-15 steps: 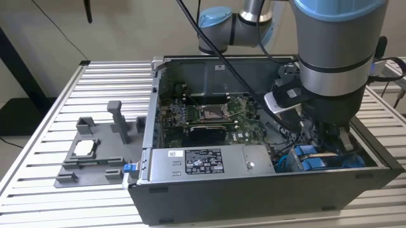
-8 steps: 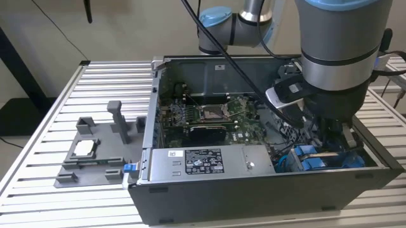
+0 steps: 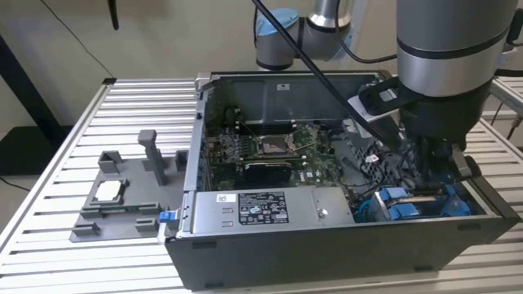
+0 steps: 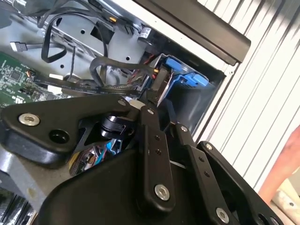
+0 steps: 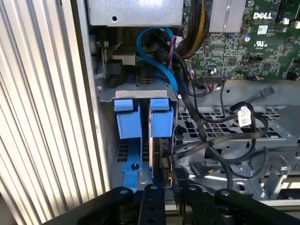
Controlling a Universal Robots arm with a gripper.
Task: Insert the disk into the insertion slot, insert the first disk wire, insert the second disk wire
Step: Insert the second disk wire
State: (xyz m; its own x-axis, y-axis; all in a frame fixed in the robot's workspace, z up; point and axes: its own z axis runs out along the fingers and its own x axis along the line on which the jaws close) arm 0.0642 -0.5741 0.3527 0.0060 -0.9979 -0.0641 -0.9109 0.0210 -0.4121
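Observation:
The disk [image 5: 158,145] stands on edge in its blue carrier [image 5: 162,121], deep in the insertion slot of the grey drive cage [image 5: 145,93] at the case's front corner. My gripper [image 5: 165,177] hangs tilted over it with its black fingers [image 5: 152,199] drawn close on the disk's upper edge. In the second wrist view the gripper [image 4: 158,101] meets the disk's edge [image 4: 162,88] beside the blue carrier tab [image 4: 185,77]. In the exterior view the gripper [image 3: 429,184] reaches down behind the blue carriers [image 3: 394,203]. Loose black wires [image 5: 220,140] with a connector [image 5: 198,168] lie beside the cage.
A second blue carrier [image 5: 127,121] fills the neighbouring bay. A blue cable [image 5: 157,56] loops above the cage. The motherboard [image 3: 270,147] and the power supply [image 3: 261,208] sit inside the open case. A grey fixture [image 3: 122,196] rests on the slatted table [image 3: 49,184].

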